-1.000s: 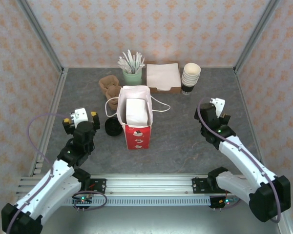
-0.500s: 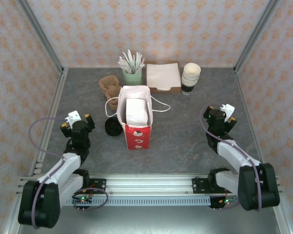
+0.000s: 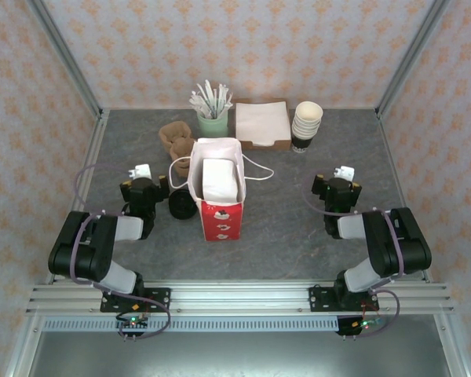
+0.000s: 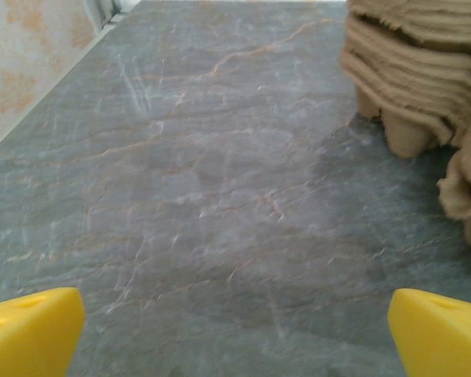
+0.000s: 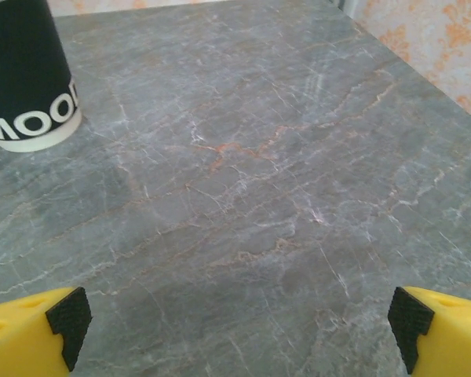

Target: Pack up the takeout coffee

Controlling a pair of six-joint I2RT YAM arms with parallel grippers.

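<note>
The takeout coffee [image 3: 181, 206] shows from above as a round black lid on a dark cup, standing just left of the red and white paper bag [image 3: 218, 192]. The bag stands upright and open, with a white packet inside. My left gripper [image 3: 144, 187] sits low over the table just left of the cup, open, its yellow fingertips [image 4: 31, 334] wide apart with bare table between them. My right gripper [image 3: 336, 187] is right of the bag, also open and holding nothing, its yellow fingers [image 5: 31, 334] spread over bare table.
Along the back stand a pale green cup of white sticks [image 3: 212, 118], a box of napkins [image 3: 261, 123] and a stack of lidless cups [image 3: 306, 126], whose dark base [image 5: 23, 78] lies ahead of my right gripper. Brown pulp carriers [image 4: 408, 78] lie ahead-right of my left gripper.
Both arms have come down lower over the table. The left gripper moved right toward the cup, the right gripper hardly moved sideways. Both stayed open. Nothing on the table moved.
</note>
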